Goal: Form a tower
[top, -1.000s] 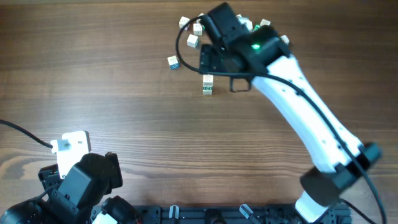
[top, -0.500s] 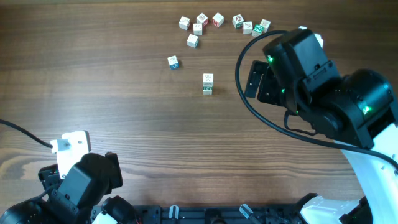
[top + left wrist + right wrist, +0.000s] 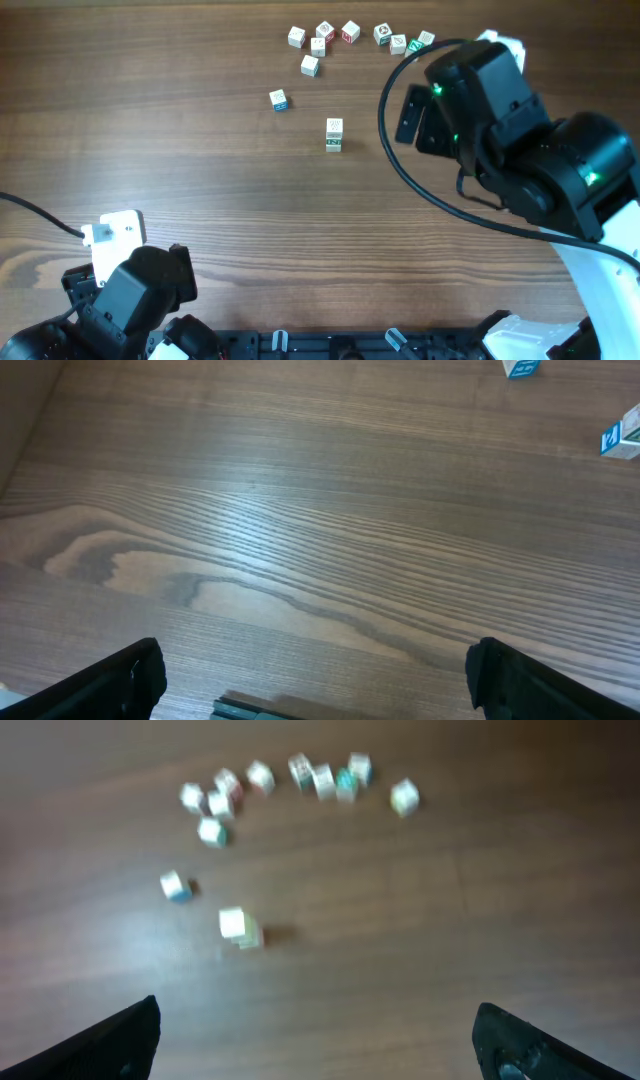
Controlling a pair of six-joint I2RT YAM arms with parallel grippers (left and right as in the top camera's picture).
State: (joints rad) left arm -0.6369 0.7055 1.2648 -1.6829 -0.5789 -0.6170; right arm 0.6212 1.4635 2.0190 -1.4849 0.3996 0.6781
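While the left tool (image 3: 315,685) and right tool (image 3: 318,1045) gape empty, the tower (image 3: 334,134) stands free on the bench (image 3: 180,150), near the loose cubes (image 3: 310,65), apart from both tools.

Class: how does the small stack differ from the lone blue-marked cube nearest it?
The tower is cubes stacked upright; the blue-marked cube sits singly. The tower's side shows green, the blue-marked cube's blue. Both are whitish, standing apart on the table, untouched.

Right tool (image 3: 408,112) retreated rightward, clear of tower (image 3: 334,134).
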